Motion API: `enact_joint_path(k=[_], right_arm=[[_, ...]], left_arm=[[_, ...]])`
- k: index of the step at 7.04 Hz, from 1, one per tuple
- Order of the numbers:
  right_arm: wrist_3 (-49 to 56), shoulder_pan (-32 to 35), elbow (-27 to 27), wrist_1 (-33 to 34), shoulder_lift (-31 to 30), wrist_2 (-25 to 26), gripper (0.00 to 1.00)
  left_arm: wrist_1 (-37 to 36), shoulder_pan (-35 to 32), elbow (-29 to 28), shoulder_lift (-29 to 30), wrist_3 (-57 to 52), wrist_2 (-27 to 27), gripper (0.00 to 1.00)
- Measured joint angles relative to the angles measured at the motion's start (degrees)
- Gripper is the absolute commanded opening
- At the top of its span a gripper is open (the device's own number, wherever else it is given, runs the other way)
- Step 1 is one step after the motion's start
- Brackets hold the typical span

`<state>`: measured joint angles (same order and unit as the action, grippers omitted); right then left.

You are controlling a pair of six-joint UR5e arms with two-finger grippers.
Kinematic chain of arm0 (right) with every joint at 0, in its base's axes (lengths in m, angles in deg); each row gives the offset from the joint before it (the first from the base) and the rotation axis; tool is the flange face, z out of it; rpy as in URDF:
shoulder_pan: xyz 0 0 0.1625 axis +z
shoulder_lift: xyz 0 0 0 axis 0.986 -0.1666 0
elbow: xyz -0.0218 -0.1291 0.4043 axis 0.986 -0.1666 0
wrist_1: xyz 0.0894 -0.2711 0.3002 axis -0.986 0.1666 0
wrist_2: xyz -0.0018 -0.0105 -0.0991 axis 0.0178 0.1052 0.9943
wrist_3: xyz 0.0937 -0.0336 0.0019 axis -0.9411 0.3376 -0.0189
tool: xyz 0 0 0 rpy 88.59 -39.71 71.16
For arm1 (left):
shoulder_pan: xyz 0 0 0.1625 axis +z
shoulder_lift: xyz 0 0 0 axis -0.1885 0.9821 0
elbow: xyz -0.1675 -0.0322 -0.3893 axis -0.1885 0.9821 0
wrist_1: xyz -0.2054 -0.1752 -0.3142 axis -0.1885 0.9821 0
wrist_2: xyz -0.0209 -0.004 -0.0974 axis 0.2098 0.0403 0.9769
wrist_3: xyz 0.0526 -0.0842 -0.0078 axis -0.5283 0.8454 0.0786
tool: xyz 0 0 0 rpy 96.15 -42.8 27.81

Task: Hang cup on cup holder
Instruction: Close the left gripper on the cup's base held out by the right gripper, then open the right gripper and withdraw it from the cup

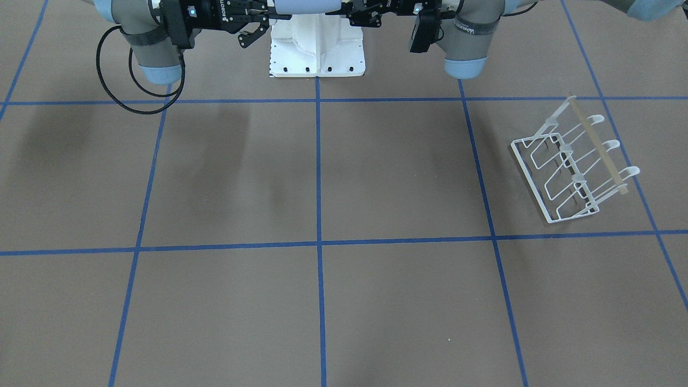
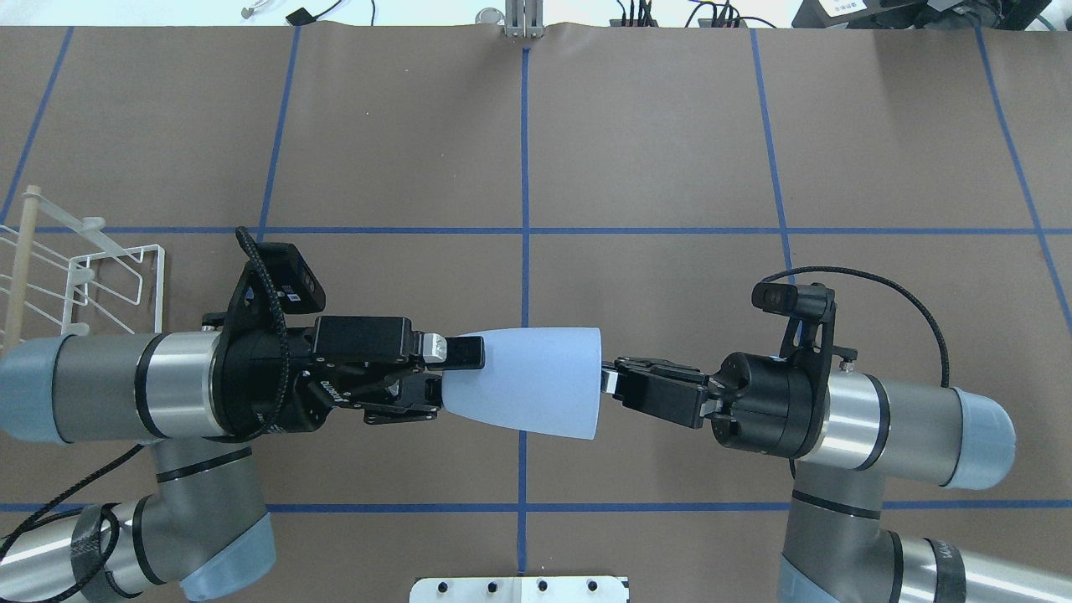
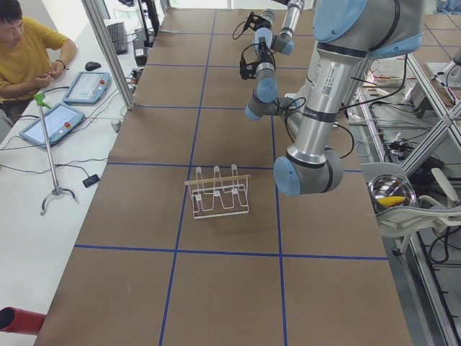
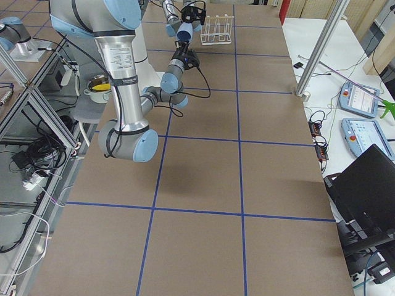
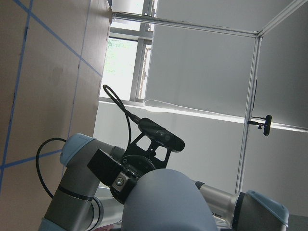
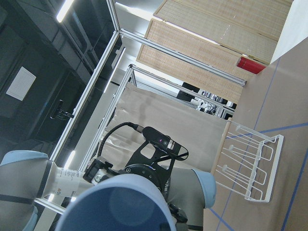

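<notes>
The pale blue cup (image 2: 536,381) lies sideways in the air over the middle of the table (image 2: 653,151), between the two arms. The left gripper (image 2: 448,371) is clamped on its narrow base. The right gripper (image 2: 610,381) pinches the rim. The white wire cup holder (image 1: 565,149) stands well apart, and from overhead the left forearm (image 2: 109,385) hides part of it.

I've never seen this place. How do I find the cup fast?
Find the big brown table with blue tape lines. Over it the robot's left hand and right hand point at each other, and the cup lies sideways in the air between them. It is smooth and pale blue beside the black hands, with no handle, and wider toward the right hand.
</notes>
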<state>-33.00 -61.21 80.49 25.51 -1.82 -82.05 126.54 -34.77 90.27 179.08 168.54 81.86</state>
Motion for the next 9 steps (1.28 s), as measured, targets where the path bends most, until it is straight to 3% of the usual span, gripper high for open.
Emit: enact_joint_path(k=[3, 6, 8, 9], right_arm=[[-0.1, 0.7, 0.3, -0.1, -0.7, -0.1, 1.00], [-0.7, 6.1, -0.1, 0.5, -7.3, -1.7, 1.00], [-1.4, 14.3, -0.6, 7.1, -12.0, -7.0, 1.00], [-1.4, 20.6, -1.5, 13.1, -13.2, -13.2, 1.00]], left_arm=[[1.6, 0.0, -0.8, -0.3, 0.0, 0.1, 0.08], [3.1, -0.1, -0.6, -0.6, -0.1, 0.1, 0.07], [3.3, -0.4, -0.5, -0.8, -0.6, 0.0, 0.04], [3.1, -1.1, -0.5, -0.8, -0.8, 0.0, 0.03]])
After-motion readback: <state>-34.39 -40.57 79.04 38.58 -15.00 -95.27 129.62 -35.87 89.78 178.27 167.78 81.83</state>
